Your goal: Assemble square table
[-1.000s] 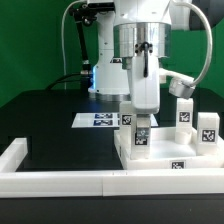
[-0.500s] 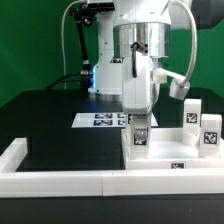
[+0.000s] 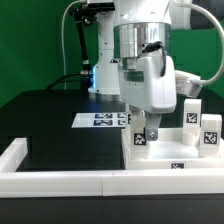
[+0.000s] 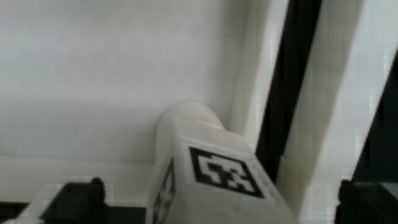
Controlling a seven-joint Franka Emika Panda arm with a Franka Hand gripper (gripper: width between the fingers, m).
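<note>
The square table's white slab (image 3: 165, 158) lies flat against the border wall, its edge tag facing forward. Two tagged white legs stand on the slab's left part, one behind the other. My gripper (image 3: 147, 124) hangs just above the front one, open. In the wrist view the leg (image 4: 214, 170) rises between my two dark fingertips (image 4: 80, 200), with a gap on each side, and my gripper (image 4: 222, 205) holds nothing. The slab (image 4: 107, 90) fills the view behind it. Two more tagged legs (image 3: 188, 115) (image 3: 209, 131) stand on the slab's right part.
The low white border wall (image 3: 60, 181) runs along the front and turns back at the left. The marker board (image 3: 100, 119) lies on the black table behind the slab. The arm's base and cables stand at the back.
The jaws have opened and let go of the leg, which stays standing on the slab. The hand has stayed at the same height and place.
</note>
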